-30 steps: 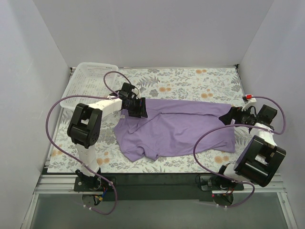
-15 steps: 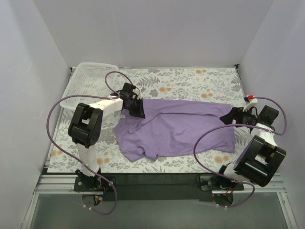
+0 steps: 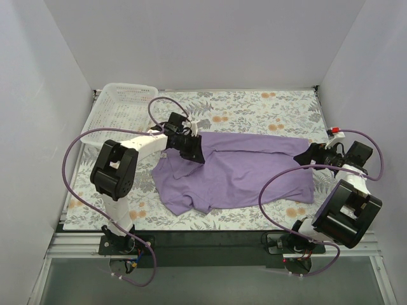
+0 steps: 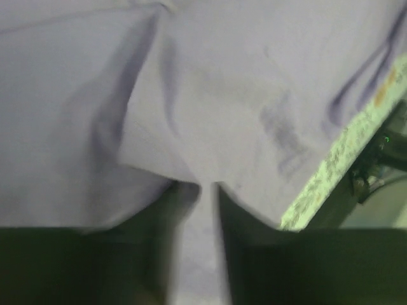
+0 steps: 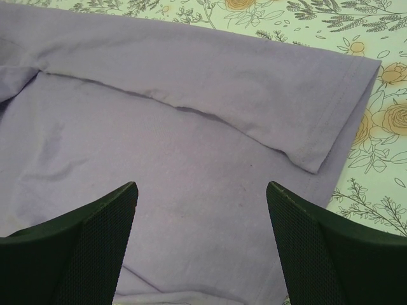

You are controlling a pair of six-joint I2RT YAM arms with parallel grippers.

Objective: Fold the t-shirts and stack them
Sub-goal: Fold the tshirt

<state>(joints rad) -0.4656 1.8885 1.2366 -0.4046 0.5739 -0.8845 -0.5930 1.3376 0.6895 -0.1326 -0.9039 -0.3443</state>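
Note:
A lavender t-shirt (image 3: 241, 168) lies rumpled across the flower-patterned table, its left part bunched. My left gripper (image 3: 194, 149) sits at the shirt's upper left part. In the left wrist view a strip of the t-shirt (image 4: 210, 82) runs between the dark fingers (image 4: 267, 254), and the left gripper (image 4: 208, 210) is shut on that fold. My right gripper (image 3: 305, 154) hovers at the shirt's right end. In the right wrist view the right gripper (image 5: 200, 210) stands wide open over the flat t-shirt (image 5: 191, 127), holding nothing.
A white mesh basket (image 3: 121, 105) stands at the back left corner, next to the left wall. White walls enclose the table on three sides. Floral cloth (image 5: 381, 127) shows past the shirt's hem on the right.
My left gripper has closed on the shirt's upper left part and shifted right, pulling that fabric towards the middle. The right arm has hardly moved.

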